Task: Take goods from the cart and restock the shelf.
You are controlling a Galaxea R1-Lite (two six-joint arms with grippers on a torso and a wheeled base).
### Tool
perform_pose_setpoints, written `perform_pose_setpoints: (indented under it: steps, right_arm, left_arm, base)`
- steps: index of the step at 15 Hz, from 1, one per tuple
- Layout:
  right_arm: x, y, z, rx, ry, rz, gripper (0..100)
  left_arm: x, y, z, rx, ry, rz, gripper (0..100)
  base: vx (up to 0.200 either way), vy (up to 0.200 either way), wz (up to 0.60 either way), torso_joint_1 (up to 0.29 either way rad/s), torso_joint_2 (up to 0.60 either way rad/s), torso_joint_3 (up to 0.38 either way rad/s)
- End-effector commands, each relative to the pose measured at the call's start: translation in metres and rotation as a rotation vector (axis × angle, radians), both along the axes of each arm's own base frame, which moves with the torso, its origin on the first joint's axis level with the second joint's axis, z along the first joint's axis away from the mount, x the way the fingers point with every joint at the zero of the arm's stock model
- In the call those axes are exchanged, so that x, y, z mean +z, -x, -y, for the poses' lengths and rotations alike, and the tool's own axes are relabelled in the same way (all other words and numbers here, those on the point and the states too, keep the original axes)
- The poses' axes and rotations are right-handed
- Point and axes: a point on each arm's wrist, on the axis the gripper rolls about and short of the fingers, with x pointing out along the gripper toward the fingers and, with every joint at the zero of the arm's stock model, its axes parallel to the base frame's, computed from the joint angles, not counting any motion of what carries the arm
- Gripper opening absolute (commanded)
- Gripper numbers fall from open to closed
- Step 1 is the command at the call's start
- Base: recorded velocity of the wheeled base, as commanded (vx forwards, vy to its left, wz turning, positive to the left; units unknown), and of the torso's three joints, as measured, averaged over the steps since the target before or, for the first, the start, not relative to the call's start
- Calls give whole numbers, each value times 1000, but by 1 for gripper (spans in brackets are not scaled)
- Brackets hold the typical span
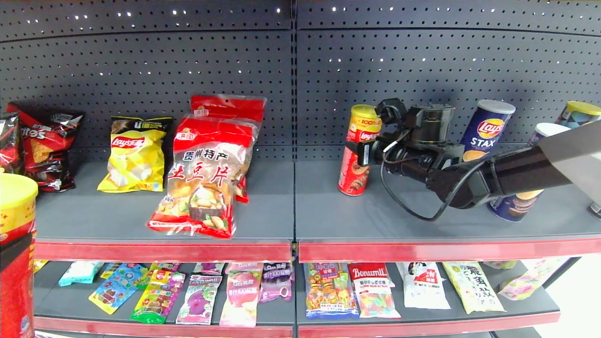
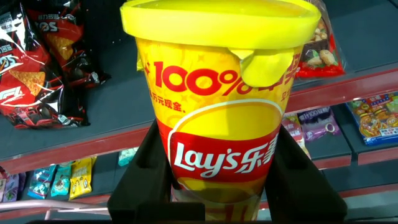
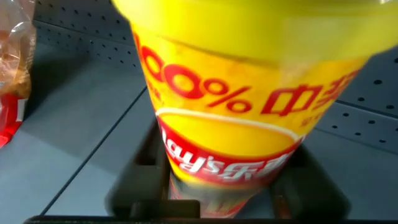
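Observation:
A tall chip can [image 1: 360,129] with a yellow lid and red base stands on the upper shelf [image 1: 328,220], just right of the centre divider. My right gripper [image 1: 362,155] reaches in from the right and is shut on that can's middle. In the right wrist view the can [image 3: 236,124] sits between the dark fingers [image 3: 134,183]. A second can of the same kind [image 1: 16,244] is at the lower left of the head view. My left gripper [image 2: 221,183] is shut on this second can [image 2: 217,124] and holds it upright in front of the shelf.
Blue chip cans [image 1: 486,129] stand behind the right arm. Left of the divider are red potato chip bags [image 1: 206,173], a yellow chip bag [image 1: 134,152] and dark chip bags [image 1: 47,141]. Candy packets [image 1: 328,291] fill the lower shelf.

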Motion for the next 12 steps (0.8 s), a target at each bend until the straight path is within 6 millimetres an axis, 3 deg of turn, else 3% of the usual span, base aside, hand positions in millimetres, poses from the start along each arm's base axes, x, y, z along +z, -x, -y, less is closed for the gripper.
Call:
perform_pose_setpoints:
  steps: [1, 5, 12]
  right_arm:
    - [1, 0, 0, 1, -1, 3, 0]
    - [14, 12, 1, -58, 3, 25, 0]
    - [27, 58, 12, -115, 41, 17, 0]
  left_arm:
    - [-1, 0, 0, 0, 0, -2, 0]
    - [-1, 0, 0, 0, 1, -4, 0]
    - [-6, -2, 0, 0, 4, -25, 0]
  base:
    - [0, 0, 0, 0, 0, 0]
    - [0, 0, 0, 0, 0, 0]
    - [0, 0, 0, 0, 0, 0]
